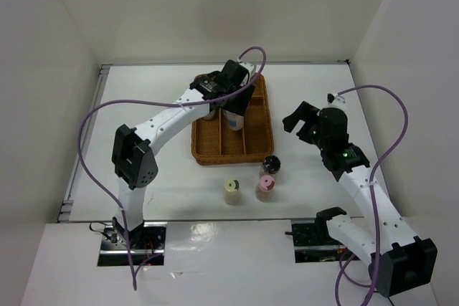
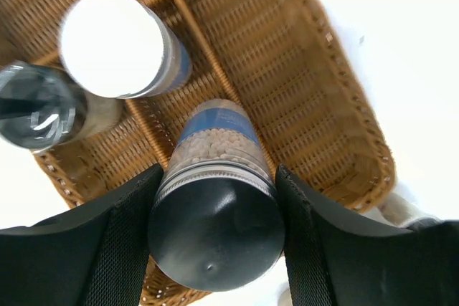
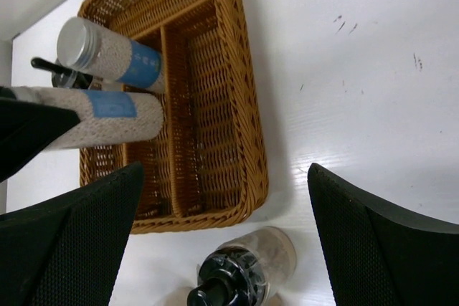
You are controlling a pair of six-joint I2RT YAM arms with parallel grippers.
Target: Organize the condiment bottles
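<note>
My left gripper is over the brown wicker tray, shut on a black-capped jar with a blue label; the jar hangs tilted over a tray compartment. A silver-white capped jar and a shiny grey-capped jar stand in the tray beside it. On the table in front of the tray stand a black-capped jar, a pink-capped jar and a yellow-green capped jar. My right gripper is open and empty, above the black-capped jar on the table.
The tray has long compartments split by wicker dividers; its right compartment holds nothing. White walls close in the table on three sides. A purple cable loops over the left of the table.
</note>
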